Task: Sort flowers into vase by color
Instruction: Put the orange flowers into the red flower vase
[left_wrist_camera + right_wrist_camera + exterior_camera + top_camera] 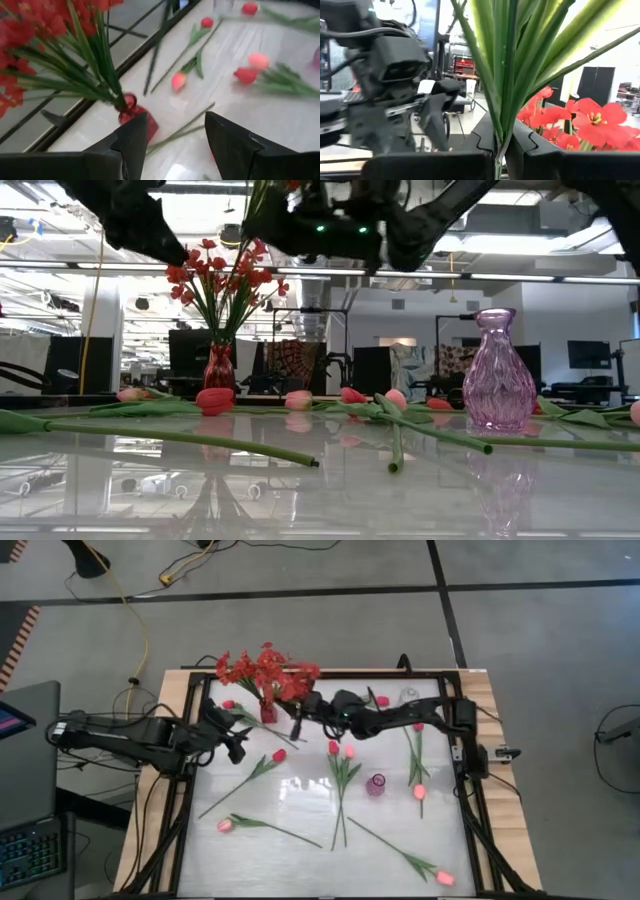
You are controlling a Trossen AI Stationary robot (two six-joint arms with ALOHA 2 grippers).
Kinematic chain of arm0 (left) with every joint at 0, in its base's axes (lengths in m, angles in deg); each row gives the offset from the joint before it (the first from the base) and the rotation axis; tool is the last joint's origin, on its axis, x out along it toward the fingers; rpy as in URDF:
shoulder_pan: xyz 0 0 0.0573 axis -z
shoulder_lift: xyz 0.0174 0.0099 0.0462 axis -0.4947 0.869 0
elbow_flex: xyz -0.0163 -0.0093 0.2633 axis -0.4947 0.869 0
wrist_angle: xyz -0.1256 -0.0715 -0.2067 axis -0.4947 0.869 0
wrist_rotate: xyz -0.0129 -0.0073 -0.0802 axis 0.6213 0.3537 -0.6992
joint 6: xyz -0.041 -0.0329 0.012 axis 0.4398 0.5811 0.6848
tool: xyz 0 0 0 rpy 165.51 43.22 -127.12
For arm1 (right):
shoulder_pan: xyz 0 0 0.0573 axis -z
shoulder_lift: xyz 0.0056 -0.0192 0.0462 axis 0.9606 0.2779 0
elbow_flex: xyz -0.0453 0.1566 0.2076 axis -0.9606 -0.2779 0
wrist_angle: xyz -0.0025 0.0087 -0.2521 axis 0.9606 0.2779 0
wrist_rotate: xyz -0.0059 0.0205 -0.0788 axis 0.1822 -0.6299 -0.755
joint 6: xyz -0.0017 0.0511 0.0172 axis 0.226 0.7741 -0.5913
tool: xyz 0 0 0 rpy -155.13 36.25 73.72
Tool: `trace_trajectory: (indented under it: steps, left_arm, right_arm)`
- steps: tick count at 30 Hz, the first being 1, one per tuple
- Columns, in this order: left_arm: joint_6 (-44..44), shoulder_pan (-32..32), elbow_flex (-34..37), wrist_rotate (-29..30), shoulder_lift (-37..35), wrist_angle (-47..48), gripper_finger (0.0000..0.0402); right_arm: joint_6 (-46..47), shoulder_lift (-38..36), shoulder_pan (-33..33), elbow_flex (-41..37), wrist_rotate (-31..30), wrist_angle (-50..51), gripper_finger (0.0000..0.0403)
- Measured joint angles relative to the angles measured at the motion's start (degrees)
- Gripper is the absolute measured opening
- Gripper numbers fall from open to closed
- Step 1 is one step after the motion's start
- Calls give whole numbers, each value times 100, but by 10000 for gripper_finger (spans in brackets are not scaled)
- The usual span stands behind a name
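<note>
Overhead and level views of the white counter (300, 805) during flower sorting. The red vase (268, 712) stood at the far left of the counter and held a bushy spray of small red blossoms (262, 670). The right claw (296, 726) reached across from the right side to a spot just right of that vase; its fingers were closed on a bundle of green stems (507, 75), seen between them in the right wrist view, with red blossoms just beyond. The left claw (238, 746) sat near and left of the red vase, its fingers (132, 137) spread apart and holding nothing, the vase and a loose stem showing beyond the gap.

The pink vase (375, 784) stood upright right of centre, with no flowers in it. Tulips lay flat on the counter: 1 red tulip (279, 755) left of centre, a cluster of 2 tulips (341, 749) at centre with crossing stems, 1 pink tulip (225, 825) at near left, 1 pink tulip (419, 791) right of the pink vase, and 1 tulip (444, 878) at near right. A clear vase (409, 697) stood at far right.
</note>
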Motion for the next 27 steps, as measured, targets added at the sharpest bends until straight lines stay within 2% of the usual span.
trace_trajectory:
  steps: [4, 9, 13, 17, 21, 27]
  left_arm:
    - [-337, 0, 112, -30, 17, 4, 185]
    - [-1327, -151, 904, -502, -640, -1408, 185]
    - [-1392, -532, 1626, -969, -1387, -2060, 185]
    - [-1288, -930, 2169, -1392, -2174, -2326, 185]
    - [-1224, -1171, 2408, -1737, -2758, -2363, 185]
    - [-1222, -1268, 2476, -1790, -3145, -2370, 185]
  right_arm:
    - [2, 307, 82, 423, -74, 325, 44]
    - [3, 471, 170, 585, -132, 470, 44]
    - [18, 460, 266, 590, -141, 523, 44]
    - [156, 460, 353, 590, -141, 630, 44]
    - [170, 460, 423, 590, -141, 787, 44]
    - [170, 460, 468, 590, -139, 789, 44]
